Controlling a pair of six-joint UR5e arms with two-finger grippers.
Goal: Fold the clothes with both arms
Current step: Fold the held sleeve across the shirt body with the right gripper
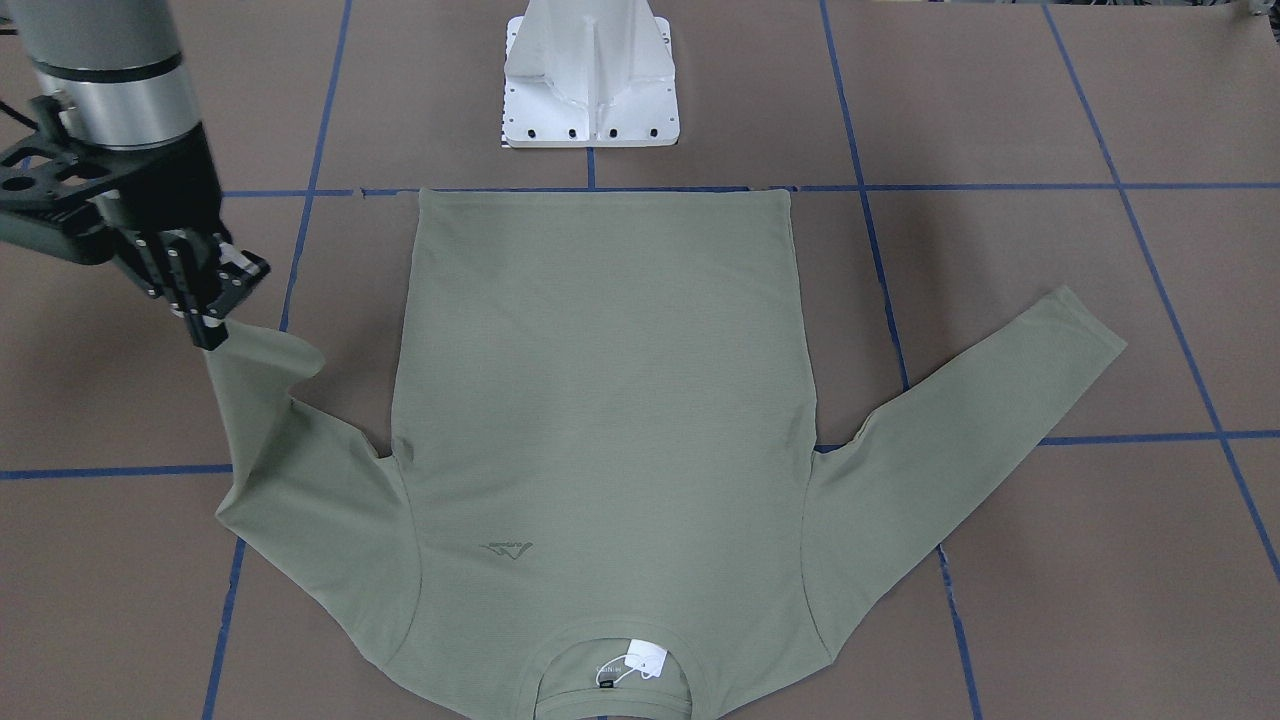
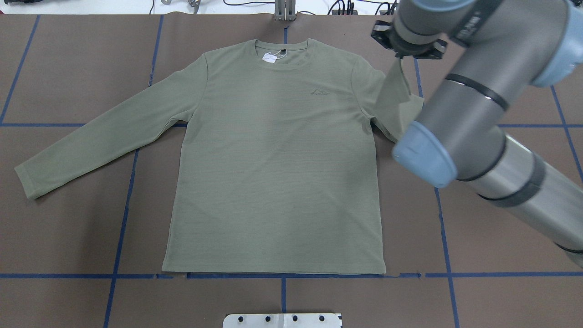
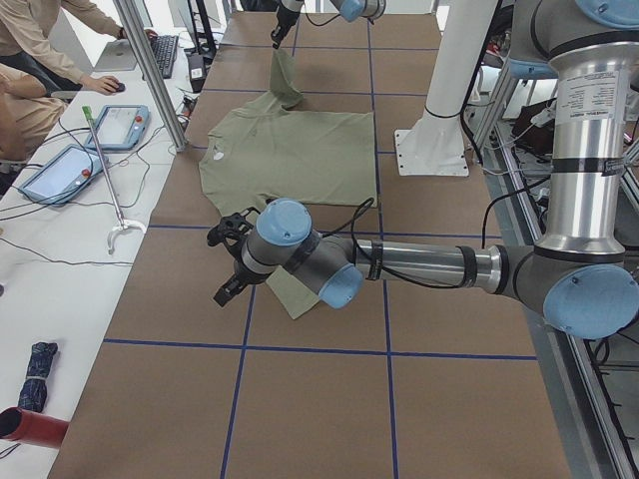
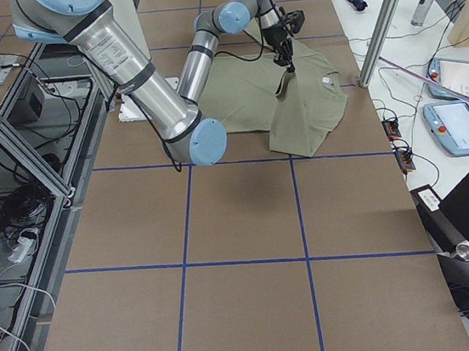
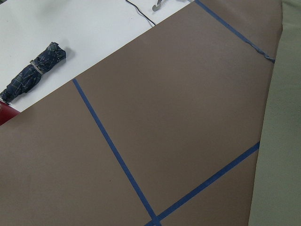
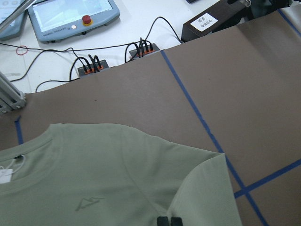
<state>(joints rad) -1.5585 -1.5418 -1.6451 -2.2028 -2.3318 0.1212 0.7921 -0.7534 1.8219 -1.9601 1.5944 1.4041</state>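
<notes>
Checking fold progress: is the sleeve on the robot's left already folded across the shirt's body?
No, the left sleeve lies stretched out flat on the table, clear of the body of the shirt.

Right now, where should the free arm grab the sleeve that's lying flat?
Probably at its cuff, with the left tool coming down from above. The sleeve lies stretched straight out on the table, so the cuff is a free outer end, like the other cuff the right tool pinches.
</notes>
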